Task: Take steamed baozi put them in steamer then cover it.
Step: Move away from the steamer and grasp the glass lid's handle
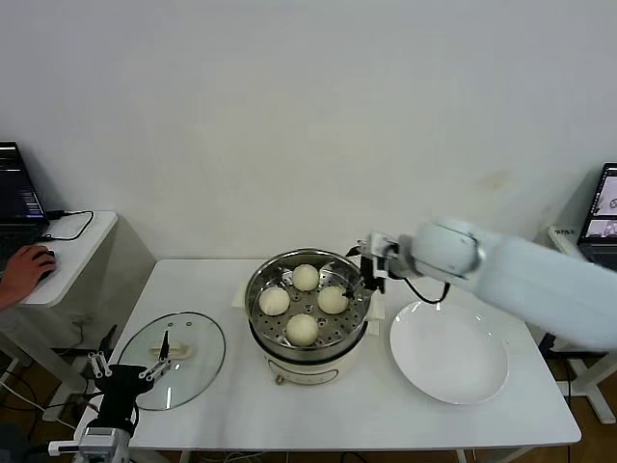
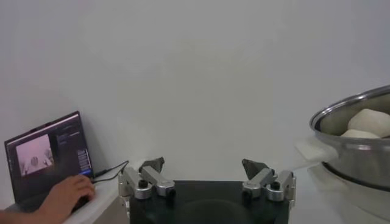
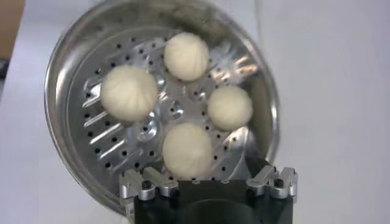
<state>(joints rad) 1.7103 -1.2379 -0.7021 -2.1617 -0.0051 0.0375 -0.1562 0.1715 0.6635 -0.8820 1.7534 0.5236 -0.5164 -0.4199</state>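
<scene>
While all four steamed baozi (image 1: 304, 303) sit on the perforated floor of the steamer (image 1: 261, 319) at the middle of the white bench (image 1: 347, 405), the right tool (image 1: 369, 274) hovers at the pot's far right rim with its fingers spread and nothing between them. The left tool (image 1: 125, 367), likewise spread and empty, waits at the bench's near left corner, just beside the glass lid (image 1: 198, 349) (flat on the bench, left of the uncovered steamer). A bare white plate (image 1: 449, 351) lies to the steamer's right.
</scene>
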